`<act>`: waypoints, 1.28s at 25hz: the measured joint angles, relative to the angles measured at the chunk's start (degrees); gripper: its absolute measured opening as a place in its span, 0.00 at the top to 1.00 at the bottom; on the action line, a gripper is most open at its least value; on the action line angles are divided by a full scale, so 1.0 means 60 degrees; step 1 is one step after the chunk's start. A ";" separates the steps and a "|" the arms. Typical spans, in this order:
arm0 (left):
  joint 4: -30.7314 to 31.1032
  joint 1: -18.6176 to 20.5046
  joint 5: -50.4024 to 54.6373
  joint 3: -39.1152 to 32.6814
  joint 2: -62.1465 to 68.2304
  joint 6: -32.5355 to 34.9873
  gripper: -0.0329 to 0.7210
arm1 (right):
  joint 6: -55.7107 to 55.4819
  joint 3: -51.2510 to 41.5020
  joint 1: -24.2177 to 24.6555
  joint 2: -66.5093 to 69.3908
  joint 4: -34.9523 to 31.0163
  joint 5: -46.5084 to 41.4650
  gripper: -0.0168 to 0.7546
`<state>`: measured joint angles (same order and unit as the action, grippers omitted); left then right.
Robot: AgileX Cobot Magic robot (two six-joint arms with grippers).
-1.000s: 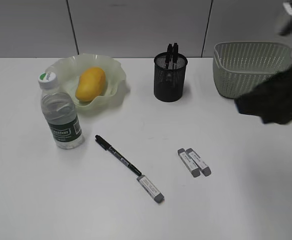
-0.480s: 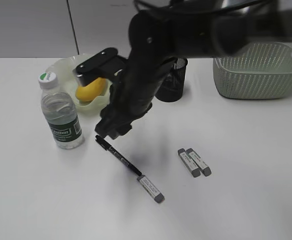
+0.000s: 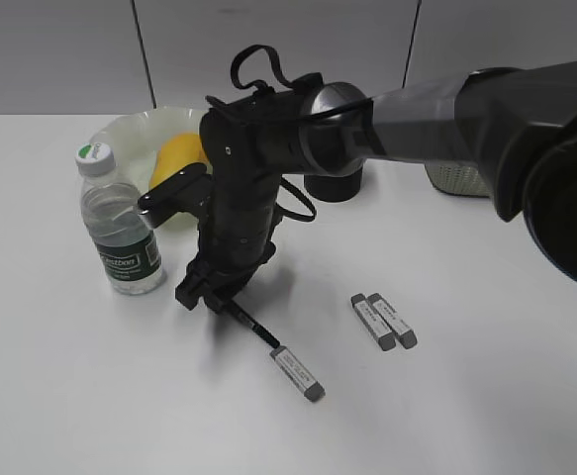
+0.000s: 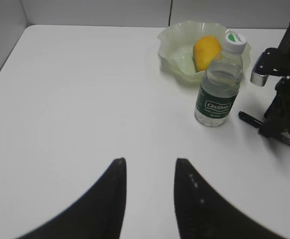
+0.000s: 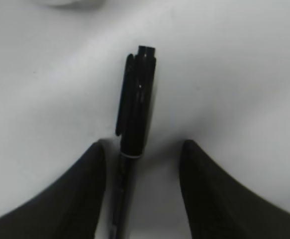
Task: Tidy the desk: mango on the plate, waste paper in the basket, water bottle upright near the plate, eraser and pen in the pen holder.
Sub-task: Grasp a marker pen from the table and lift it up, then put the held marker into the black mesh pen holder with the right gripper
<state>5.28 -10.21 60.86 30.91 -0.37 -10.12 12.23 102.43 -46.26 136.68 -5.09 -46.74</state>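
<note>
A black pen (image 3: 253,325) lies on the white desk (image 3: 486,396). My right gripper (image 3: 201,294) is down at its cap end. In the right wrist view the gripper (image 5: 142,145) is open, with the pen (image 5: 137,99) between the fingers, nearer the left one. The mango (image 3: 174,153) lies in the wavy green plate (image 3: 130,134). The water bottle (image 3: 120,223) stands upright beside the plate. One grey eraser (image 3: 298,374) lies at the pen's tip and two more erasers (image 3: 385,322) lie to its right. My left gripper (image 4: 150,162) is open and empty over bare desk. No waste paper shows.
The right arm hides most of the black mesh pen holder (image 3: 337,186) and the green basket (image 3: 451,181). In the left wrist view the bottle (image 4: 218,84), mango (image 4: 207,50), plate (image 4: 177,42) and pen (image 4: 249,119) are at the far right.
My right arm has swung in from the right edge across the desk and come down over the pen's cap end. The objects have not moved.
</note>
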 joint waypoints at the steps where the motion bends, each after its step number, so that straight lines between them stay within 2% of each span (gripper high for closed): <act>1: 0.0000 0.0000 0.0000 0.0000 0.0000 0.0000 0.63 | -0.0030 0.0009 0.0000 0.0020 -0.0005 0.0000 0.50; 3: 0.0000 0.0000 0.0000 0.0000 0.0000 0.0000 0.63 | -0.0163 0.0028 0.0000 0.0032 0.0040 0.0000 0.59; 5: 0.0000 0.0000 0.0000 0.0000 0.0000 0.0000 0.63 | -0.0428 0.0037 0.0000 0.0032 0.0086 0.0000 0.79; 6: 0.0000 0.0000 0.0000 0.0000 0.0000 0.0000 0.63 | -0.0569 0.0037 0.0000 0.0021 0.0117 0.0000 0.86; 10: 0.0000 0.0000 0.0000 0.0000 0.0000 0.0000 0.63 | -0.0988 -0.0157 0.0027 -0.0517 0.0347 -0.0268 0.86; 12: 0.0000 0.0000 0.0000 0.0000 0.0000 0.0000 0.63 | -0.1490 -0.0647 0.0139 -0.1343 0.0755 0.0061 0.86; 13: 0.0000 0.0000 0.0000 0.0000 0.0000 0.0000 0.63 | -0.1841 -0.0994 0.0231 -0.1926 0.0984 0.0592 0.86; 15: 0.0000 0.0000 0.0000 0.0000 0.0000 0.0000 0.63 | -0.2540 -0.2229 0.0585 -0.3151 0.1738 0.2539 0.86; 18: 0.0000 0.0000 0.0000 0.0000 0.0000 0.0000 0.63 | -0.3312 -0.4309 0.1399 -0.4808 0.2575 0.7084 0.86; 21: 0.0000 0.0000 0.0000 0.0000 0.0000 0.0000 0.63 | -0.3460 -0.5538 0.2364 -0.5091 0.2363 1.0676 0.86; 26: -0.0008 0.0000 0.0000 0.0000 0.0000 0.0000 0.63 | -0.3034 -0.5790 0.3347 -0.4135 0.1885 1.3165 0.86; 28: -0.0008 0.0000 0.0000 0.0000 0.0000 0.0000 0.63 | -0.2526 -0.5790 0.3453 -0.3696 0.1495 1.4058 0.86; 32: -0.0008 0.0000 0.0000 0.0000 0.0000 0.0000 0.63 | -0.1806 -0.5656 0.3484 -0.2787 0.0356 1.4951 0.85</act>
<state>5.23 -10.21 60.86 30.91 -0.37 -10.12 1.39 68.49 -25.36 119.96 -2.96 42.97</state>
